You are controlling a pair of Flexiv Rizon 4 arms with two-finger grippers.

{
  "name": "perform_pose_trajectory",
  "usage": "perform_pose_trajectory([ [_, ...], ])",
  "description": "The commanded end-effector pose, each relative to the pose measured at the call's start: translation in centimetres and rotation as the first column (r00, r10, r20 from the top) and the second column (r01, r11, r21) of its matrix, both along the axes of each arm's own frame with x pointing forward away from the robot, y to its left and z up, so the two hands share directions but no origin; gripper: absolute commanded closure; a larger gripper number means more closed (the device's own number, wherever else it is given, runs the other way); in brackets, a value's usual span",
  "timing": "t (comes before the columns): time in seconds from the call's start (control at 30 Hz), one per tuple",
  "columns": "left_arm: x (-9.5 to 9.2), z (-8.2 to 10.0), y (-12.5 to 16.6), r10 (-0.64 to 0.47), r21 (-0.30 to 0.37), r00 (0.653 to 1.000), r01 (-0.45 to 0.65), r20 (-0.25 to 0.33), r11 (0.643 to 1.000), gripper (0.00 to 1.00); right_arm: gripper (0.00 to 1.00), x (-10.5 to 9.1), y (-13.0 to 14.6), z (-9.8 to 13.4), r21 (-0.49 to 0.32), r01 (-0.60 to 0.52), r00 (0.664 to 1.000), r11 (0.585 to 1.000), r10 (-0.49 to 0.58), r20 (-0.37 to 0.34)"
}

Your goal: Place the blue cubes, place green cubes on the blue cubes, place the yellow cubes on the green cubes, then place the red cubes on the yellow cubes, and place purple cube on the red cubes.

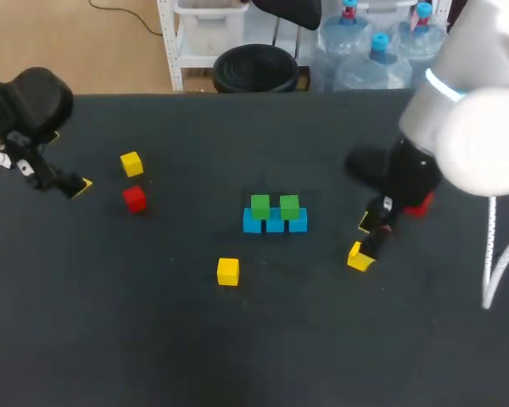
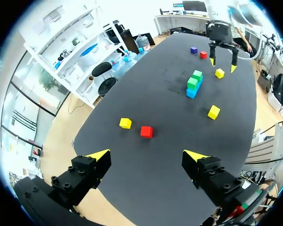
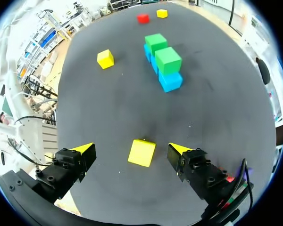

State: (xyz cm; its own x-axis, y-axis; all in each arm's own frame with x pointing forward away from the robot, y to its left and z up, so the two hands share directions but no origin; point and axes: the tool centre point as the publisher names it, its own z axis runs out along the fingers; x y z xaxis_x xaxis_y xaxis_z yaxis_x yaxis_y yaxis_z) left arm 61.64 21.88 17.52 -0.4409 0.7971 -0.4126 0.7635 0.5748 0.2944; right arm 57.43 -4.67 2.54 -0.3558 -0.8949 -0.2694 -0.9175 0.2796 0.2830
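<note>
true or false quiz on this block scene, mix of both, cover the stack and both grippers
1. Two green cubes sit on the row of blue cubes. True.
2. The right gripper is shut on a yellow cube. False: it is open, and the cube lies between its fingers, untouched.
3. One of the yellow cubes is stacked on the green cubes. False: all three lie apart on the table, and nothing tops the green ones.
4. The left gripper is open and holds nothing. True.
5. The purple cube tops the stack. False: it lies on the table, away from the stack, beside a red cube.
</note>
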Motion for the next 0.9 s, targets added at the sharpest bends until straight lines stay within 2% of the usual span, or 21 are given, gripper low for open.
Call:
perform_pose_trajectory([
  [0.03, 0.1, 0.0, 0.1, -0.003, -0.003, 1.000, 0.003, 0.000, 1.000, 0.00, 0.00, 0.9, 0.8, -1.1, -0.004, -0.018, 0.999, 1.000, 0.018, -0.049],
  [0.13, 0.1, 0.0, 0.1, -0.003, -0.003, 1.000, 0.003, 0.000, 1.000, 0.00, 0.00, 0.7, 0.9, -1.4, -0.012, -0.025, 0.998, 1.000, 0.024, -0.055],
  [0.3, 0.1, 0.0, 0.1, -0.003, -0.003, 1.000, 0.003, 0.000, 1.000, 0.00, 0.00, 0.5, 0.9, -0.6, -0.070, -0.032, 0.999, 0.997, 0.029, -0.041],
  [0.47, 0.1, 0.0, 0.1, -0.003, -0.003, 1.000, 0.003, 0.000, 1.000, 0.00, 0.00, -0.1, 1.2, 0.3, -0.161, -0.061, 0.997, 0.985, 0.054, -0.051],
  [0.67, 0.1, 0.0, 0.1, -0.003, -0.003, 1.000, 0.003, 0.000, 1.000, 0.00, 0.00, -1.3, 1.6, 0.0, -0.268, -0.080, 0.995, 0.960, 0.062, -0.077],
  [0.9, 0.1, 0.0, 0.1, -0.003, -0.003, 1.000, 0.003, 0.000, 1.000, 0.00, 0.00, -2.0, 0.4, -0.5, -0.368, -0.047, 0.998, 0.929, 0.029, -0.053],
])
